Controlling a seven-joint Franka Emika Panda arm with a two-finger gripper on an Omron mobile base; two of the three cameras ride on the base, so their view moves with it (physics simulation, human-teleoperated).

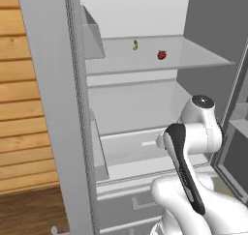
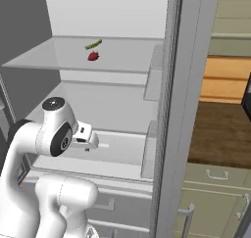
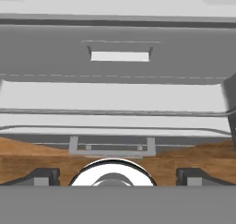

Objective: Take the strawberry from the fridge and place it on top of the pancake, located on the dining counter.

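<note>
- The fridge [image 1: 58, 108] stands open in front of the base; its white interior with clear shelves shows in both base views.
- The strawberry [image 1: 162, 55] lies on the upper clear shelf [image 1: 203, 60], toward the right part of that shelf in the left base view. In the right base view the strawberry [image 2: 93, 56] sits left of the shelf's middle.
- A small yellow-green curved item [image 1: 135, 45] lies on the same shelf, just beside the strawberry and farther back. The two do not touch.
- The arm [image 1: 193, 147] is folded low before the fridge, well below the upper shelf. Its wrist section points into the lower compartment in the right base view.
- The gripper [image 3: 118, 177] faces downward toward the fridge's lower front. Its two dark fingertips [image 3: 44, 176] stand at opposite sides of the hand view, so the jaws are spread wide, with nothing between them.
- The hand view looks along the grey drawer front [image 3: 120, 48] with a recessed handle opening, and past a second bar handle [image 3: 112, 147] lower down.
- Brown wooden floor [image 3: 27, 158] shows beneath the drawers in the hand view.
- The gripper is well apart from the strawberry; no contact exists.
- Light wooden wall panelling [image 1: 22, 108] borders the fridge on the left in the left base view.
</note>
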